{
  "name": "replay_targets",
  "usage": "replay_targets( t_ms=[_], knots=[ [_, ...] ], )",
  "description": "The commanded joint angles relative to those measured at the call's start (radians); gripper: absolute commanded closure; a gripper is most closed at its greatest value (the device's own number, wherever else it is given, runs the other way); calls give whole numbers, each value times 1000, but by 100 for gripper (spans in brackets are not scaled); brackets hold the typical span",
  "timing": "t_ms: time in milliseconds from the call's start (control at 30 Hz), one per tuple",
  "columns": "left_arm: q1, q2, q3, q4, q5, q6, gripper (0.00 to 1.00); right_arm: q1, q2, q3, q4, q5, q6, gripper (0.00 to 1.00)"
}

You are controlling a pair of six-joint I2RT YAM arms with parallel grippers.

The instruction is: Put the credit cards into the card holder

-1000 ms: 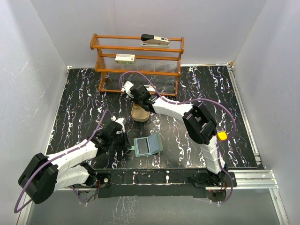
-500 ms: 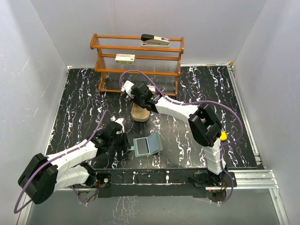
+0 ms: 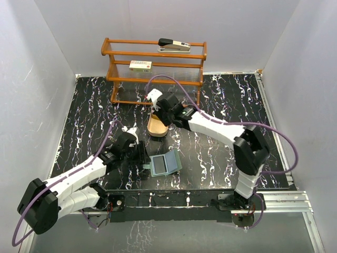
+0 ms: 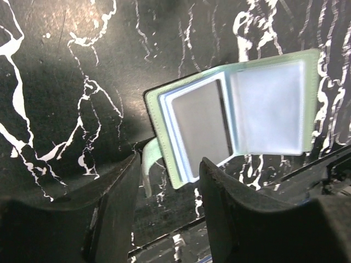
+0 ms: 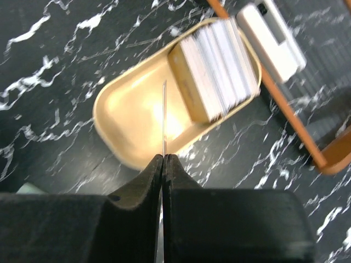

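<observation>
Since the earlier frame the right arm's elbow (image 3: 251, 150) has swung outward and the left arm (image 3: 84, 174) edged forward. Nearest, the left gripper (image 4: 170, 164), jaws apart, straddles a corner of the open card holder (image 4: 241, 109). Farther out, the right gripper (image 5: 164, 161) pinches one credit card (image 5: 164, 118) edge-on over the tray (image 5: 129, 118), remaining cards (image 5: 219, 66) beyond; the card holder lies back toward its base, leftward.
</observation>
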Motion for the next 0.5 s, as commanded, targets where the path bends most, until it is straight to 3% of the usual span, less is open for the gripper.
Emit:
replay_targets(
  t_ms=[0,200,467],
  knots=[
    [-4,-60,76,-52,2,-41,53,2,-206,-88,25,-99,209,100],
    [-5,-125,152,-29,68,-87,48,5,-403,-237,68,-176,456,100],
    [-4,-256,171,125,124,-222,44,5,-684,-489,270,-346,771,100]
  ],
)
